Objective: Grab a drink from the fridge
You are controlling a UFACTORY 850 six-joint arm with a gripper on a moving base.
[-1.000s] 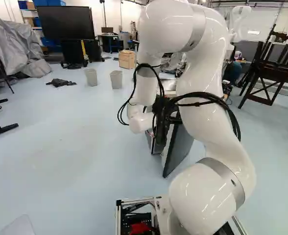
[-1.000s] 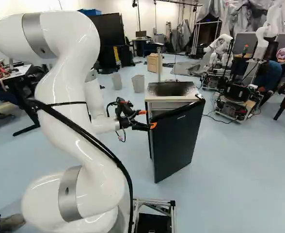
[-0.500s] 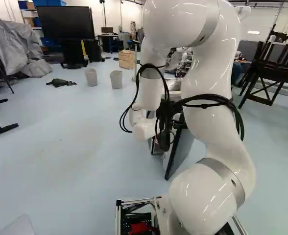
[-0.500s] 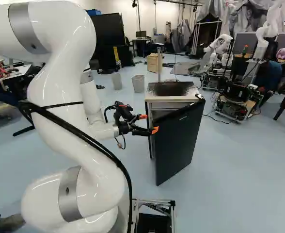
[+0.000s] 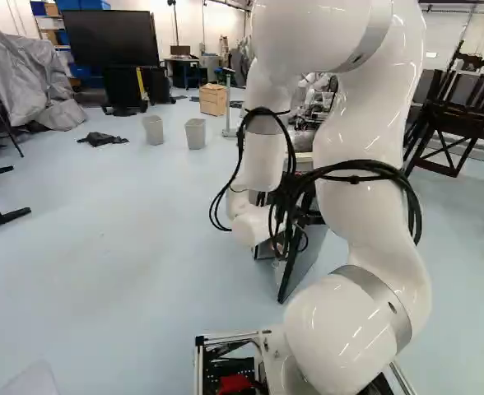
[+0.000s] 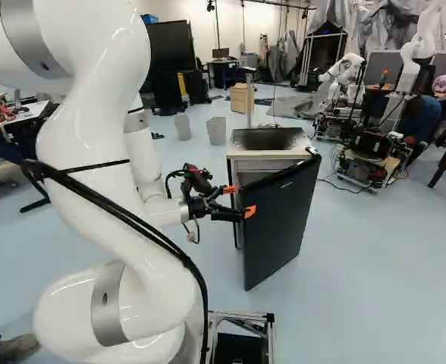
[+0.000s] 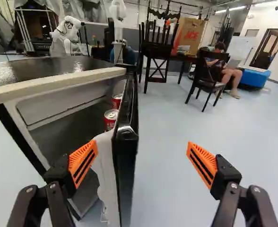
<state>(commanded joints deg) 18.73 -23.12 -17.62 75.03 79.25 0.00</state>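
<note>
Relative to the frames 0.5 s and 1.0 s ago, the arm (image 6: 94, 159) has shifted against its base joint: in the right base view, the end effector (image 7: 143, 161) has moved slightly right and downward near the center of the frame. The base has not moved. The fridge door (image 6: 284, 220) has swung slightly farther open since 1.0 s ago, with little or no change in the last 0.5 s. The end effector is wide open and grips nothing; the door edge lies between its 2 fingers, nearer the finger on the inner side. Contact cannot be confirmed. The wrist view shows 2 red cans, a nearer can (image 7: 111, 118) and a farther can (image 7: 117, 100), inside the fridge (image 6: 268, 157) beside the door. Judgement: the current step is door opening; widen the gap before reaching for a can. Caution: closing now could pinch the door.
</note>
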